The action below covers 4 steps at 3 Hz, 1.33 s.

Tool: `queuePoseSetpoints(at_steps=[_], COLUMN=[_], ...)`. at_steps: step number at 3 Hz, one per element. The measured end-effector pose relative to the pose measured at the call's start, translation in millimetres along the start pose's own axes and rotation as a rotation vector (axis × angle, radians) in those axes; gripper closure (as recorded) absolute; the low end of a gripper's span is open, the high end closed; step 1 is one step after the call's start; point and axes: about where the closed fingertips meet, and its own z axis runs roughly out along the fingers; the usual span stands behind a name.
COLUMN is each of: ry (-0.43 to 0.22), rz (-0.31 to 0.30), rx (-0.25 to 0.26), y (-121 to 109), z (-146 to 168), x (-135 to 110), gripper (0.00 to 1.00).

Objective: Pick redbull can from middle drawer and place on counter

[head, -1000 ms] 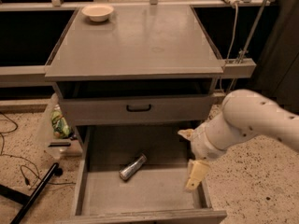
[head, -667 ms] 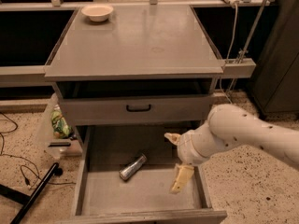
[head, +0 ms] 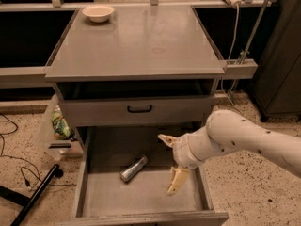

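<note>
The redbull can [head: 133, 168] lies on its side on the grey floor of the open middle drawer [head: 117, 197], left of centre. My gripper [head: 170, 163] is open over the drawer's right half, its cream fingertips [head: 175, 184] spread one behind the other, to the right of the can and apart from it. The white arm reaches in from the right. The grey counter [head: 141, 41] tops the cabinet above.
A cream bowl [head: 98, 12] sits at the counter's back left corner. A shut drawer front with a black handle [head: 139, 109] is above the open drawer. A bag with green contents [head: 60, 126], a black pole and cables lie on the floor at left.
My gripper and arm have moved left and a little down over the open drawer, closer to the can. The can has not moved.
</note>
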Motion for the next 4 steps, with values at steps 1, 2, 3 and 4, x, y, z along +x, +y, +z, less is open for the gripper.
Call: queuePoseSetpoints(at_steps=[1,2,3,4], ry=[-0.008,-0.017,-0.042,-0.041], rz=[-0.040,-0.115,-0.177,-0.188], rx=[-0.053,-0.091,-0.121,-0.128], y=[2.1,2.0,4.5,1.0], z=[45.6,104.8,149.3,159.1], x=[7.1,6.4,0.9,2.3], gripper=[0.00,0.00,0.00,0.00])
